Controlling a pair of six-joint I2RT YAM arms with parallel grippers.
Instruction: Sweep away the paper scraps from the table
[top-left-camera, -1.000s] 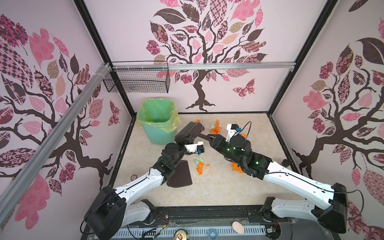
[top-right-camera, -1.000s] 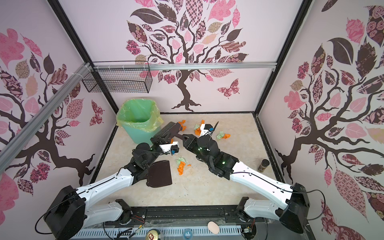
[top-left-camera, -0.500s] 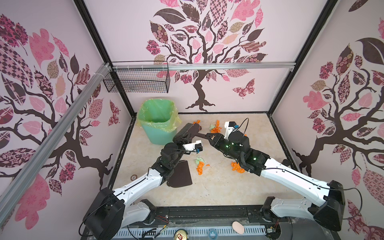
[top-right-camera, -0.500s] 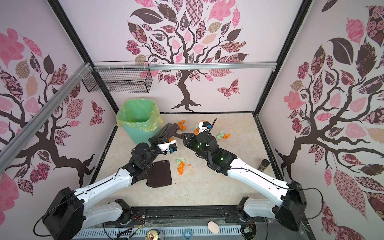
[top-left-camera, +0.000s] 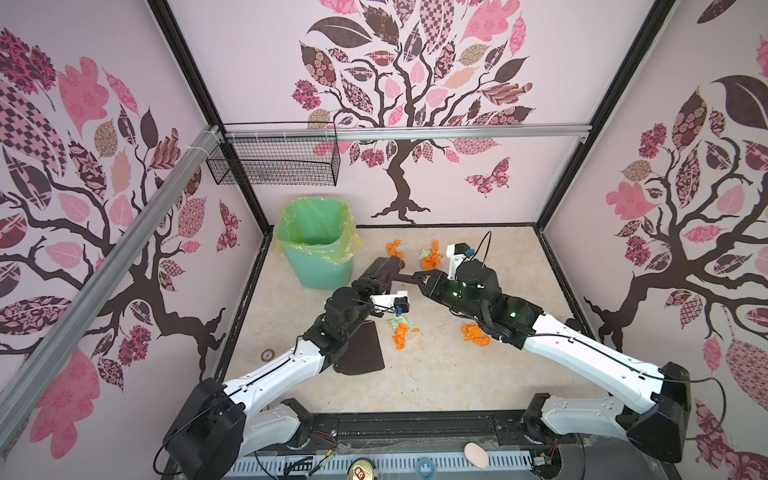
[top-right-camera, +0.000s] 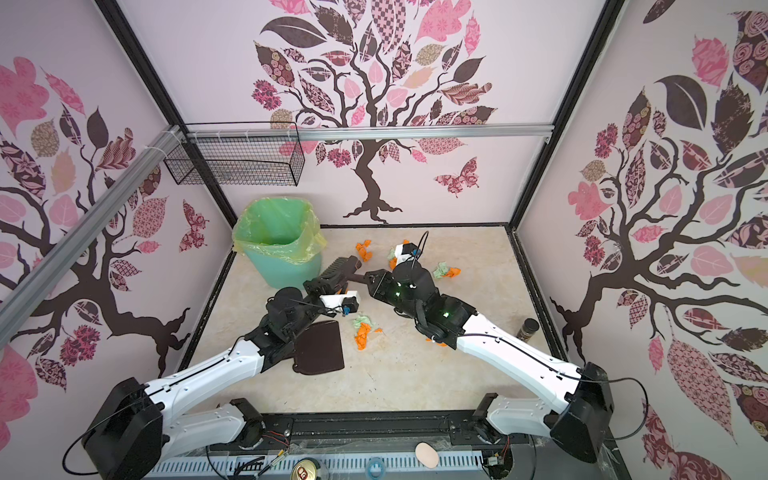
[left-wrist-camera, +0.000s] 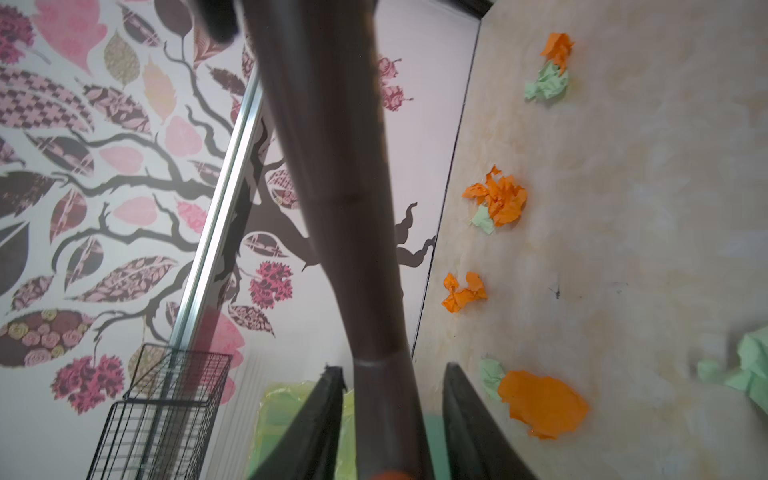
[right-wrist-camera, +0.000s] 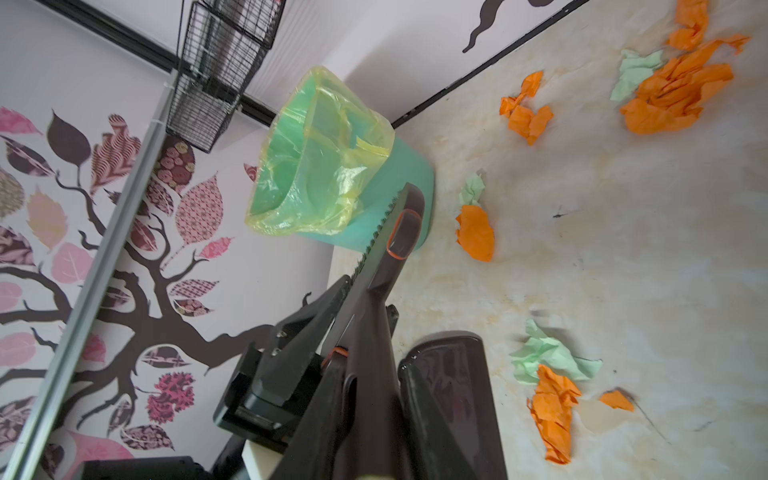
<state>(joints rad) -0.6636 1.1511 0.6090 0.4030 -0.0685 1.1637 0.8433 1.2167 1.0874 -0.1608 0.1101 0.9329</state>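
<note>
Many paper scraps (top-left-camera: 401, 334) on beige table (top-left-camera: 436, 374), tree-patterned walls (top-left-camera: 399, 83); left fingers (left-wrist-camera: 324, 415) spread around brush (top-left-camera: 380, 266), right fingers (right-wrist-camera: 428, 424) tight on it.

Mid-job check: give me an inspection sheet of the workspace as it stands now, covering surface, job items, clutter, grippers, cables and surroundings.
Surface: table, beige and marbled.
Job's things: scraps, orange and green, in clumps from mid-table to the back; dustpan flat on the table; lined bin at the back left.
Clutter: can and pale oval on the front rail; jar near the table's right edge.
Grippers: left gripper open around the brush handle; right gripper shut on it.
Cables: cable loop at the right wrist.
Surroundings: tree-print walls; wire basket.
</note>
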